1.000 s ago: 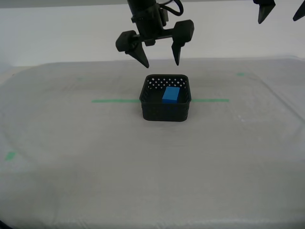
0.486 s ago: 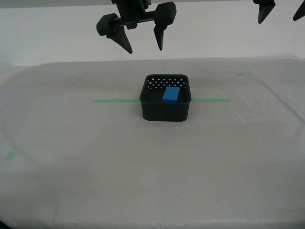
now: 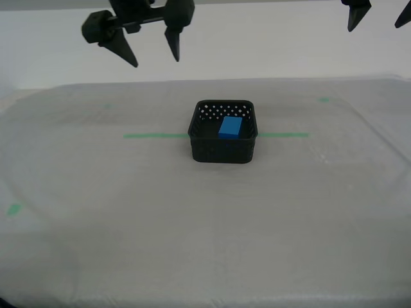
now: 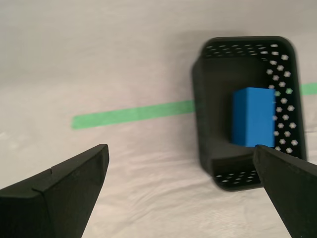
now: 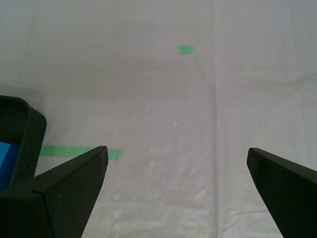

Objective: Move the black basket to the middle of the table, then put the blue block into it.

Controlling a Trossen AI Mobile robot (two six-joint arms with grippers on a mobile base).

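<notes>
Right now the black basket [image 3: 223, 131] sits mid-table [image 3: 192, 218] across the green tape line [image 3: 154, 135], the blue block [image 3: 230, 127] inside it — no writing visible. My second gripper [image 3: 149, 48] and first gripper [image 3: 379, 19] hang above, both spread wide, empty.

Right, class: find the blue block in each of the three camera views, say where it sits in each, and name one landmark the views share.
Exterior view: the blue block lies inside the black basket, near the middle of the table.
Second wrist view: the block shows inside the basket, between its walls.
First wrist view: only a sliver of the block shows, behind the basket's rim.
Shared landmark: the green tape line, running to the basket in all three views.
</notes>
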